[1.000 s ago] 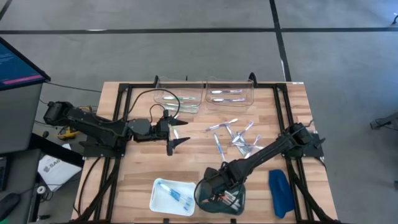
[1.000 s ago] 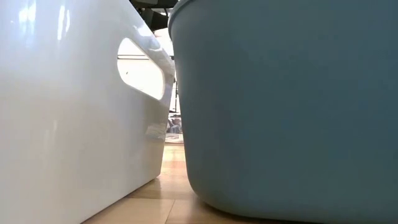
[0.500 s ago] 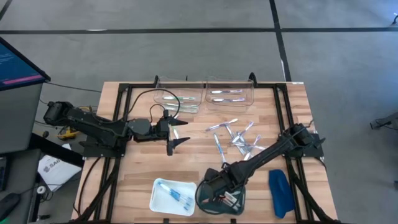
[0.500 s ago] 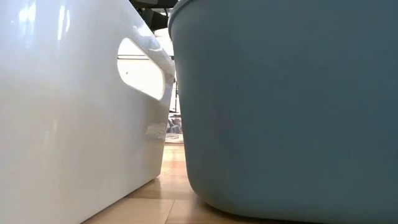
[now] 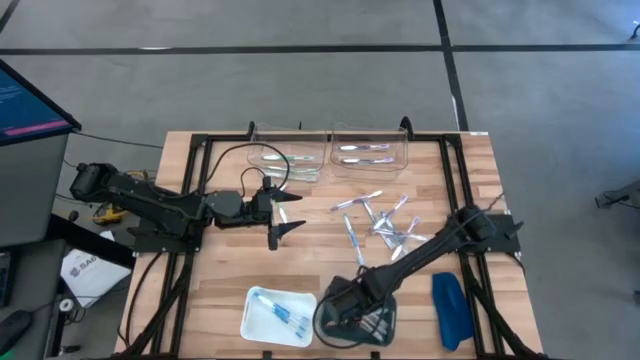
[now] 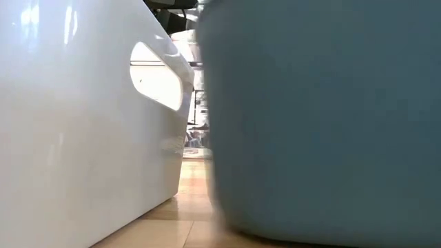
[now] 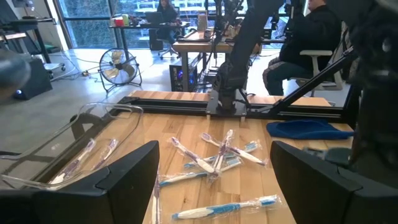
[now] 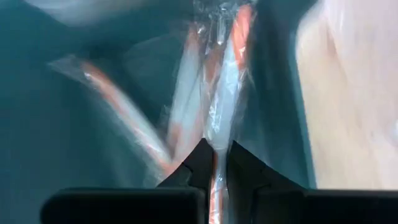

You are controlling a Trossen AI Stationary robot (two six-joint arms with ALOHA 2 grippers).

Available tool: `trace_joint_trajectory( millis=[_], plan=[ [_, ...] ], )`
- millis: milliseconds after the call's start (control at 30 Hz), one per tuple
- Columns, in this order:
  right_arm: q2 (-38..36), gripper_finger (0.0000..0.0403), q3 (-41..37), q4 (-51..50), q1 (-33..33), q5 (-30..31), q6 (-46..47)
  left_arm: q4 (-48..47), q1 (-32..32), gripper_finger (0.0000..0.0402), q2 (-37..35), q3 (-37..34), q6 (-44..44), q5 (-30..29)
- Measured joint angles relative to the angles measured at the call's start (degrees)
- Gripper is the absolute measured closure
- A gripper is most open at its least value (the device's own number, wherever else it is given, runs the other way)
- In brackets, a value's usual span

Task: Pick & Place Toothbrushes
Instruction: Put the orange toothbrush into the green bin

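Hidden and blurred, as far as I can see

Low view: white bin (image 6: pixel 76 131) and teal bin (image 6: pixel 324 117) wall off most of the table, teal edge smeared. Right gripper (image 8: pixel 214 163): wrapped toothbrushes (image 8: pixel 217 99) just ahead of its tips are motion-blurred, count unreadable; overhead, the arm covers them. Left gripper (image 7: pixel 211 180): fingertips in full view.

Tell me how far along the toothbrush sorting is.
Partly done. Toothbrushes already lie in the white tray and the teal bin. The right hand is down in that bin, shut on an orange wrapped toothbrush. A loose pile remains mid-table; the left hand waits open.
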Motion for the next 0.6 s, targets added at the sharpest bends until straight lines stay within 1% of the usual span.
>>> trace_joint_trajectory(
  millis=[100,200,433,600],
  plan=[
    [3.1,0.0377,0.6,2.3,-0.3,-4.1,-1.2,0.0,0.0,0.0101,0.0,0.0,0.0,0.0],
    [3.9,0.0373,0.7,2.4,-0.7,-6.4,-1.9,-0.1,0.0,0.0101,0.0,0.0,0.0,0.0],
    [2.4,0.0371,0.4,3.1,-1.0,-3.9,-3.0,0.0,0.0,0.0101,0.0,0.0,0.1,0.0],
    [1.8,0.0368,0.3,3.7,-1.2,-3.8,-3.6,0.0,0.0,0.0101,0.0,0.0,0.1,0.0]
  ],
)
